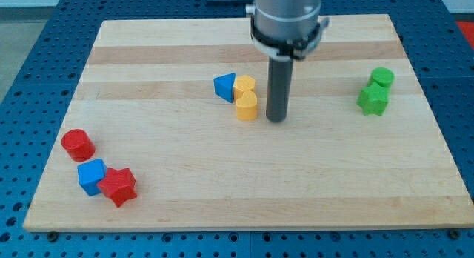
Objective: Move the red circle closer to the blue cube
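Upright dark rod, my tip (276, 120) just right of the yellow blocks (246, 98), seemingly not touching; arm's upper part cropped, far from red circle (77, 144) and blue cube (91, 176)

A pale wooden board (244, 176) with lengthwise grain stripes fills most of the view. It rests on a blue perforated table (29, 58), whose rows of holes show along every edge. Even, soft light, with only faint shadows.
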Controlling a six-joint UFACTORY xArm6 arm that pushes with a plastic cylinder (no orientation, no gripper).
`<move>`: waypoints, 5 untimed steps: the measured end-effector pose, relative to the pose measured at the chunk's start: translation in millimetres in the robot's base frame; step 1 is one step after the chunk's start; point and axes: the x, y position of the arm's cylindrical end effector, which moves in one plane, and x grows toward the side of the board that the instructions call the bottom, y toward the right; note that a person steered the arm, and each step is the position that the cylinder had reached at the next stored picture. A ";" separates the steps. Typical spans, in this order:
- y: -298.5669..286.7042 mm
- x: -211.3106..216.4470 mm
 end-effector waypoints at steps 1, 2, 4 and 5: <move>-41.5 48.8; -86.8 66.5; -168.8 33.0; -226.5 21.9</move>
